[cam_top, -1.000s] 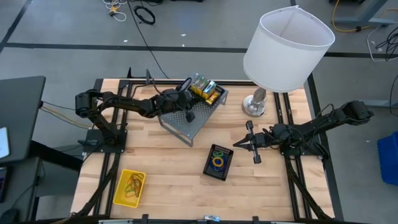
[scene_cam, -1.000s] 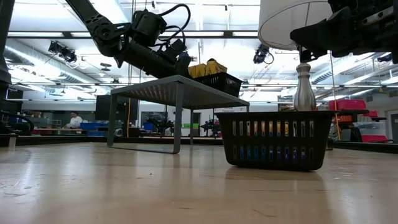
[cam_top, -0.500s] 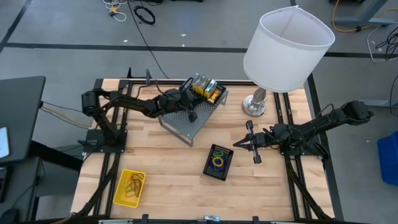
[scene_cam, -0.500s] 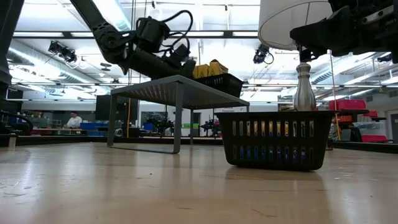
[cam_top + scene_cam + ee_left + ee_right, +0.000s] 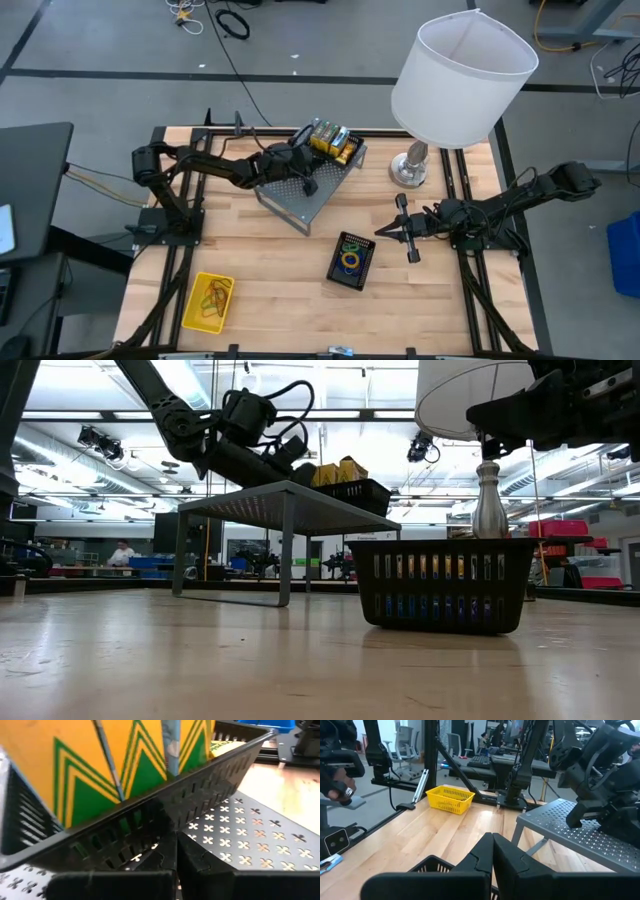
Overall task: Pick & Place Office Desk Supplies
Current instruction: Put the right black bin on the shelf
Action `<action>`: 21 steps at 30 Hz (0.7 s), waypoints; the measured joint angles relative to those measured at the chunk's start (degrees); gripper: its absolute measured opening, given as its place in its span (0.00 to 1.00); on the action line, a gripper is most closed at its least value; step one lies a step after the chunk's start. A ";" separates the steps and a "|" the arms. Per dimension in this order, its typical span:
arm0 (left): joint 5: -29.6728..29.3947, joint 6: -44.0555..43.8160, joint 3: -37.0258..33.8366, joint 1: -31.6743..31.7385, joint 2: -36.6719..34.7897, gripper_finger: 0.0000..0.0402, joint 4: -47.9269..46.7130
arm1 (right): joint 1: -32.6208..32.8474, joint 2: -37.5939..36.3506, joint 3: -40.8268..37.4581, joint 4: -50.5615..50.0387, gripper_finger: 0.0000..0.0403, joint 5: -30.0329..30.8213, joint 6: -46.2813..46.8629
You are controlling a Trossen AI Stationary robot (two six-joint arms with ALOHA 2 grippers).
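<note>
A black mesh tray (image 5: 334,148) holding yellow-green crayon boxes (image 5: 125,765) sits on a grey perforated stand (image 5: 300,192) at the table's far middle. My left gripper (image 5: 175,840) is shut, its tips at that tray's side wall. A second black mesh tray (image 5: 351,260) with coloured rubber-band loops rests on the table in the middle. The yellow basket (image 5: 208,302) stands at the near left with loops inside. My right gripper (image 5: 382,232) is shut and hangs in the air right of the second tray, holding nothing. My left gripper meets the lower part of the tray's side wall (image 5: 160,820) with the tips of its shut fingers (image 5: 190,860). It comes from the table's left, slanting slightly down. The tray stays flat on the stand; nothing is pinched.
A big lamp with a white shade (image 5: 462,78) stands at the far right, its metal base (image 5: 408,170) on the table. The stand's legs (image 5: 285,555) raise its top above the table. Bare wood lies along the near edge between the basket and the second tray.
My left gripper has gone toward the table's right and a little down, up to the tray on the stand, and then kept still. It has stayed shut.
</note>
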 joint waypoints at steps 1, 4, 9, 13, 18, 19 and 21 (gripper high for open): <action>-0.17 -0.15 0.00 -0.09 0.00 0.00 -0.02 | 0.01 0.00 0.00 -0.01 0.04 0.00 0.01; -1.94 -0.16 0.00 -0.68 0.00 0.00 -0.02 | 0.00 0.00 0.00 -0.02 0.04 0.00 -0.01; -4.26 0.96 -0.09 -2.23 -1.07 0.00 -0.61 | 0.01 0.00 0.00 -0.02 0.04 0.00 -0.06; -7.11 2.67 -0.17 -4.17 -2.89 0.00 -1.21 | 0.00 0.00 0.00 -0.04 0.04 0.00 -0.22; -10.12 2.77 -0.17 -5.09 -3.93 0.00 -3.63 | -0.01 0.00 0.00 -0.04 0.04 -0.02 -0.23; -10.36 2.77 -0.17 -5.01 -3.93 0.00 -3.91 | 0.01 0.00 0.00 -0.04 0.04 -0.01 -0.23; -10.48 2.67 -0.17 -4.79 -3.96 0.00 -4.00 | 0.00 0.00 0.00 -0.04 0.04 -0.01 -0.23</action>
